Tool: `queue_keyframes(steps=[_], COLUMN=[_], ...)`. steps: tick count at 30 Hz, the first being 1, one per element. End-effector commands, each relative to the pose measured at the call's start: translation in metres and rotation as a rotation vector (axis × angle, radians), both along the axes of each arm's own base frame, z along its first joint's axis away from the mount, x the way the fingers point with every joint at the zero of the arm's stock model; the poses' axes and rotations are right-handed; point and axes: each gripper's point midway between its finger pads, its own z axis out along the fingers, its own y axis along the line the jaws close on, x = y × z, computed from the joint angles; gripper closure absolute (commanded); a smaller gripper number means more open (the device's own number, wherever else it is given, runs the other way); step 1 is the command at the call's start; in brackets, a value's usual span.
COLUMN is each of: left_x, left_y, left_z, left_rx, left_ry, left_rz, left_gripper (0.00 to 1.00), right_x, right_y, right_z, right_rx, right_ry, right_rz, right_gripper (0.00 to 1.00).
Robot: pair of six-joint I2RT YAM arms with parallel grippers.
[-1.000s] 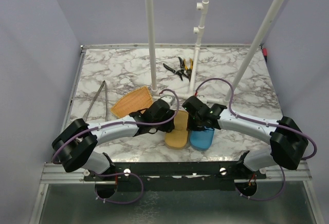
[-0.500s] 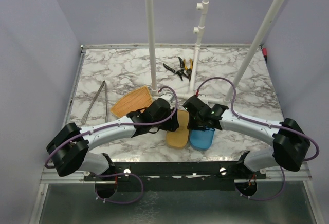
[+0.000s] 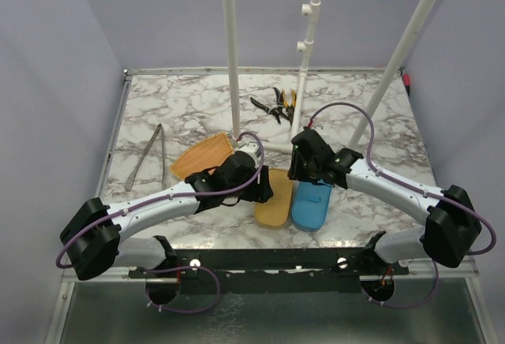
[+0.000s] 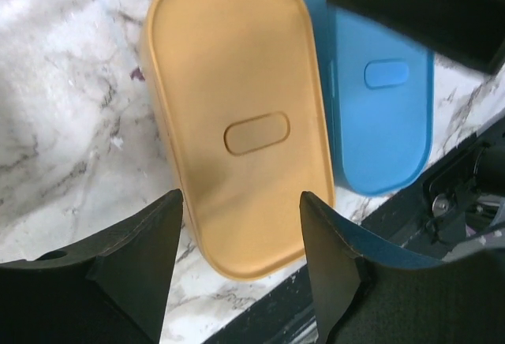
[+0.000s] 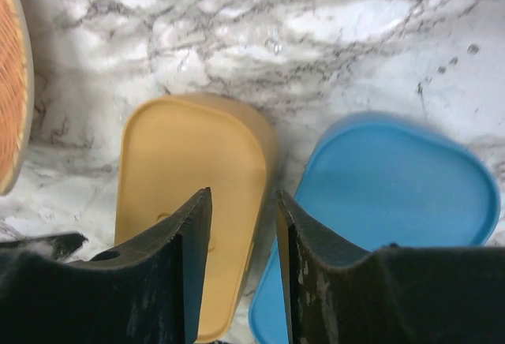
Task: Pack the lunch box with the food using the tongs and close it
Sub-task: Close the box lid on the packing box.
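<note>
Pulling back across the tabletop [image 3: 379, 123], the right hand [image 5: 243, 198] had lifted off the blue box [image 3: 312, 206] and come part open, holding nothing. The left hand [image 4: 238, 198] had widened too, empty, above the tan box [image 3: 272, 202]. Both boxes sat lidded, side by side, at the near edge. Tongs [image 3: 147, 155] lay well apart, left. No food was visible, so it was probably packed and the closing done.

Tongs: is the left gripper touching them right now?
Apart. The top external view shows the tongs lying at the left side of the table, with bare marble between them and the left gripper, which is by the yellow box.
</note>
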Motion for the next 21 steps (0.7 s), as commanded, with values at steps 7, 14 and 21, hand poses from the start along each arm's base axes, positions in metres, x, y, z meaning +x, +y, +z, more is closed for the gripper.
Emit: queue_keyframes(steps=[7,14,21], left_x=[-0.044,-0.057,-0.066], left_y=[0.014,0.017,0.028], left_z=[-0.021,-0.035,-0.062], left_rx=[-0.036,-0.016,0.054], left_ry=[0.17,0.224,0.274], left_rz=[-0.04,-0.078,-0.082], left_gripper=[0.36,0.36,0.36], right_x=[0.026,0.027,0.023], right_y=[0.015,0.016,0.02], right_z=[-0.012,-0.033,-0.045], right_rx=[0.031,-0.006,0.006], right_ry=[-0.022,0.009,0.042], right_rz=[0.152,0.189,0.199], right_gripper=[0.54,0.53,0.53])
